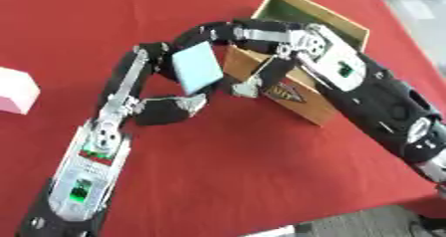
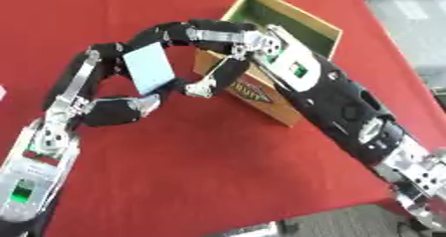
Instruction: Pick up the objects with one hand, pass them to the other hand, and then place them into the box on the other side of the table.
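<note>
Pale blue block (image 1: 197, 66) betw. left hand (image 1: 157, 86) fingers (image 1: 131, 76), right hand (image 1: 253, 47) touching

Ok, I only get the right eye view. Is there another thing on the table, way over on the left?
Observer: Yes. The left eye view shows a pink and white block at the left edge of the red tablecloth.
Operator: Is it touching the robot's hand?
Observer: No. Bare cloth lies between it and the left hand, which holds a light blue block.
</note>
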Action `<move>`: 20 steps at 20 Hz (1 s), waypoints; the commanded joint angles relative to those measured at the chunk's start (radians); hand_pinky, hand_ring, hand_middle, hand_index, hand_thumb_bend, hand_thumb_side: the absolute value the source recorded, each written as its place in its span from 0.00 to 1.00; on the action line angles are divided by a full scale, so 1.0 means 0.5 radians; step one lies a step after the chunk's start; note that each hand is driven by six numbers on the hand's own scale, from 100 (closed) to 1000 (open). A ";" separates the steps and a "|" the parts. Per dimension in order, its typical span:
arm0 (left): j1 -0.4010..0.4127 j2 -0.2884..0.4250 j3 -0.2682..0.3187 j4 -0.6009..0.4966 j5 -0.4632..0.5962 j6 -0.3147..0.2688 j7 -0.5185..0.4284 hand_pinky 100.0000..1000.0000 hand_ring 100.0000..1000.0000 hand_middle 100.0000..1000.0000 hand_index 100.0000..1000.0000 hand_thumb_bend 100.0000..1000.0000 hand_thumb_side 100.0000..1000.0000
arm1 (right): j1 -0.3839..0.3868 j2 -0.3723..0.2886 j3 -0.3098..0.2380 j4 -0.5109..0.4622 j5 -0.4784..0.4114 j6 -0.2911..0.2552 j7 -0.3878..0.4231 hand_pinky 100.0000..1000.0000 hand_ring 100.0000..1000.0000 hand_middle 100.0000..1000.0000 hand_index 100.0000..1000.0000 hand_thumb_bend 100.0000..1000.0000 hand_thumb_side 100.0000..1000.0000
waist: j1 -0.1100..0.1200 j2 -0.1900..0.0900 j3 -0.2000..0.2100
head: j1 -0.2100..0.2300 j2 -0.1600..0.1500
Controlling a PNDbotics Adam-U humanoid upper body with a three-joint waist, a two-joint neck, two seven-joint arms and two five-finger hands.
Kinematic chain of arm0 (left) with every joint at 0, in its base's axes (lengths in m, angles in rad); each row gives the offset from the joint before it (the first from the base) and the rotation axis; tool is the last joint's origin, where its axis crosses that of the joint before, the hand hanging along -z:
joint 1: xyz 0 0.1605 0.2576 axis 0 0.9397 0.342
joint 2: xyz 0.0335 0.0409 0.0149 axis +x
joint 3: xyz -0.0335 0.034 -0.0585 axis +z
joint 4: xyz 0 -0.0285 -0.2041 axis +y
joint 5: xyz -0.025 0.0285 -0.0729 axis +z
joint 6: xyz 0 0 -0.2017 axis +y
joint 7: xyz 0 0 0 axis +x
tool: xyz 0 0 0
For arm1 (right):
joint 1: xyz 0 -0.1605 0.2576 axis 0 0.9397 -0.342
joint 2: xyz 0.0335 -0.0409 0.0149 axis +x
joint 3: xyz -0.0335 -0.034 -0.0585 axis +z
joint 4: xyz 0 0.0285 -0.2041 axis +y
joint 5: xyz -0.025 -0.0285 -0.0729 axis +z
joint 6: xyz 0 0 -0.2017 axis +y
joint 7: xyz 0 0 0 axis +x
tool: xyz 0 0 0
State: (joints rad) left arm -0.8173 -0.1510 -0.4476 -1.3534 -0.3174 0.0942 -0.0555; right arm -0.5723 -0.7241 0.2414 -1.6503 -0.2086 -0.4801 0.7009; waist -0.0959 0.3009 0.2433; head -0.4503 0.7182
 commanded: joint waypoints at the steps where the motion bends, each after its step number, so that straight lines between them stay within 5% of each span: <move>1: -0.027 -0.028 -0.012 -0.029 -0.022 0.002 0.007 0.60 0.45 0.32 0.51 0.20 0.00 | -0.022 -0.030 -0.024 -0.026 -0.035 -0.363 0.412 0.89 0.97 0.46 0.59 0.00 0.11 | 0.003 -0.045 -0.007 | -0.003 -0.012; 5: -0.025 -0.028 -0.013 -0.024 -0.046 -0.006 0.003 0.63 0.48 0.36 0.55 0.34 0.00 | -0.020 -0.029 -0.029 -0.044 -0.076 -0.315 0.412 0.88 0.96 0.45 0.57 0.00 0.11 | 0.004 -0.046 -0.009 | -0.007 -0.011; 12: -0.016 -0.027 -0.008 -0.021 -0.121 -0.059 0.007 0.67 0.56 0.46 0.73 0.75 0.02 | -0.018 -0.034 -0.059 -0.070 -0.141 -0.228 0.412 0.84 0.92 0.40 0.50 0.00 0.11 | 0.007 -0.049 -0.014 | -0.020 -0.014; 20: -0.001 -0.032 -0.001 -0.003 -0.187 -0.111 0.035 0.68 0.57 0.47 0.76 0.85 0.07 | -0.014 -0.032 -0.087 -0.077 -0.181 -0.146 0.412 0.82 0.90 0.37 0.45 0.00 0.11 | 0.009 -0.052 -0.019 | -0.025 0.003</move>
State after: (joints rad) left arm -0.8079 -0.1518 -0.4499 -1.3452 -0.4038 0.0450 -0.0399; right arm -0.5709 -0.7240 0.2160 -1.6663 -0.2887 -0.4164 0.7646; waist -0.0933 0.3002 0.2373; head -0.4599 0.7189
